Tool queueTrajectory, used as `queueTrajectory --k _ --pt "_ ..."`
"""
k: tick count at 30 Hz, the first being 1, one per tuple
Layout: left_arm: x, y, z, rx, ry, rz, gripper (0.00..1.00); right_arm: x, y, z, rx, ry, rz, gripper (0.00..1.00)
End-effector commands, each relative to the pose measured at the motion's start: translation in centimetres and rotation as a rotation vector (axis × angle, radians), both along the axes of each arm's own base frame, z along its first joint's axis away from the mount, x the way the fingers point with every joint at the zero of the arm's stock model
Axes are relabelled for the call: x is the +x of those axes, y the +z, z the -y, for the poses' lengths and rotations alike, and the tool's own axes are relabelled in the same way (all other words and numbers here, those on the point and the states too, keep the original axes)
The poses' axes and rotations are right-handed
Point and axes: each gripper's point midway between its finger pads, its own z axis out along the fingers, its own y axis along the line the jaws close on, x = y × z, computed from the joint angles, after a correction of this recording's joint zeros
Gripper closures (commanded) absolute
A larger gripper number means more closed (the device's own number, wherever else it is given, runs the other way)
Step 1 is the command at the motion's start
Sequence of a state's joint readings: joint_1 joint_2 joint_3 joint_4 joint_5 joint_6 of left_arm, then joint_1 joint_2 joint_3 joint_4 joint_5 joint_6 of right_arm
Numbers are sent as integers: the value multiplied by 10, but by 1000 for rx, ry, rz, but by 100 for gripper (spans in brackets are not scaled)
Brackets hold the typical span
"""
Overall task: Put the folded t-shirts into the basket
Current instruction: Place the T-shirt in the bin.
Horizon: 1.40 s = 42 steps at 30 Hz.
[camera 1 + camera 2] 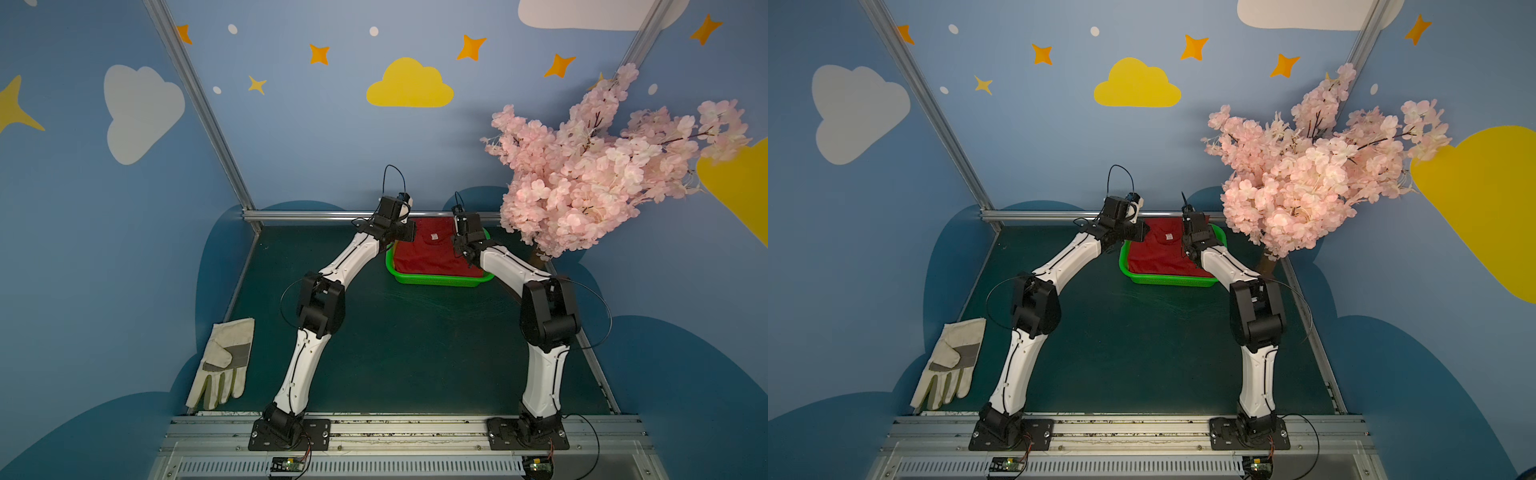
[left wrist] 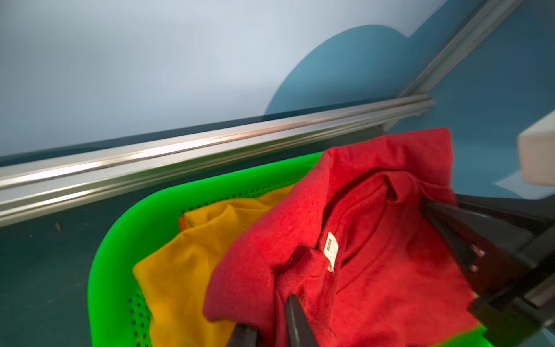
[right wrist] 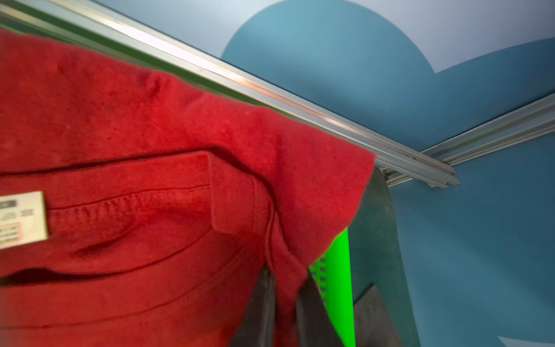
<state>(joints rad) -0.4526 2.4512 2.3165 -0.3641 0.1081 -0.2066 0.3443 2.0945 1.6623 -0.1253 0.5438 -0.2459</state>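
The basket [image 1: 440, 279] [image 1: 1167, 280] [image 2: 120, 240] [image 3: 339, 270] is glossy bright green plastic with a rounded rim and perforated walls. It sits on the dark green surface [image 1: 415, 353] against the far edge, a little right of the middle.

The dark red t-shirt [image 1: 428, 257] [image 1: 1158, 257] [image 2: 375, 270] [image 3: 150, 135] lies on top in the basket. It is soft, slightly fuzzy knit with a ribbed, stitched collar, folded to a rough square with no clear long axis. Its neck and small white label [image 1: 434, 236] [image 2: 330, 249] [image 3: 21, 219] point to the far edge, and its folded lower edge lies along the basket's near rim. The far corners spread past the far rim. The mustard yellow t-shirt [image 2: 186, 270] lies creased beneath it.

The left gripper [image 2: 270, 315] is at the shirt's far left part and the right gripper [image 3: 286, 288] at the far right, beside the collar. Each has narrowly parted black fingers with a ridge of red cloth between them. Whether they pinch the cloth cannot be told.

A whitish work glove [image 1: 224, 361] with grey patches lies flat at the near left corner.
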Motion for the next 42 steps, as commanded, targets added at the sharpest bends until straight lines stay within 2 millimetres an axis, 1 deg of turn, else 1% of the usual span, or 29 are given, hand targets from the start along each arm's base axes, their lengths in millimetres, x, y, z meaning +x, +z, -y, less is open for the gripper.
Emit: queueTrajectory --k 1,3,4,5,7,10,13,16,20,21,22,23,25,27,30,31,34,35,36,38,39,41,42 --pt "17 -21 -12 138 39 33 60 8 -12 24 -114 -96 -68 68" --pt "25 -21 -16 184 47 53 51 9 -20 27 -160 -108 -112 60" --pt "27 -20 -16 202 44 60 48 8 -19 27 -168 -108 -119 57" --pt "29 -10 -17 204 43 85 45 6 -20 27 -172 -104 -125 54" --pt "26 -1 -18 214 38 93 37 2 -15 26 -155 -92 -120 49" --pt "19 11 -20 212 30 96 31 -2 -12 19 -112 -61 -118 45" --pt "9 20 -24 214 25 84 28 0 -15 15 -89 -43 -123 44" --pt "-4 26 -32 226 28 63 27 4 -27 16 -102 -44 -149 44" --pt "-23 27 -42 245 32 30 26 8 -53 20 -121 -54 -200 45" --pt "-28 25 -45 248 31 18 25 8 -60 22 -128 -57 -218 45" --pt "-34 28 -48 248 32 17 25 8 -68 24 -135 -60 -235 45" --pt "-41 27 -51 249 34 10 25 7 -75 25 -143 -61 -253 45" --pt "-54 26 -59 248 41 3 24 3 -86 27 -159 -65 -284 45" --pt "-67 28 -68 240 51 9 24 0 -89 29 -165 -71 -301 45" --pt "-87 33 -84 207 72 30 22 -6 -78 27 -163 -67 -301 44" --pt "-94 36 -89 190 77 40 22 -9 -72 24 -164 -61 -299 43" --pt "-116 36 -103 147 75 48 21 -20 -49 12 -186 -32 -284 42" --pt "-123 35 -108 142 80 49 21 -24 -42 6 -200 -24 -272 41" --pt "-127 39 -114 132 90 57 20 -28 -35 0 -210 -15 -258 41" --pt "-140 37 -128 121 111 54 19 -37 -21 -9 -223 -3 -231 40" --pt "-146 34 -135 117 118 51 19 -42 -17 -18 -230 10 -218 39" --pt "-162 36 -146 95 129 61 17 -55 -2 -33 -233 35 -183 37" --pt "-173 32 -153 86 138 58 15 -63 8 -44 -237 50 -156 33"
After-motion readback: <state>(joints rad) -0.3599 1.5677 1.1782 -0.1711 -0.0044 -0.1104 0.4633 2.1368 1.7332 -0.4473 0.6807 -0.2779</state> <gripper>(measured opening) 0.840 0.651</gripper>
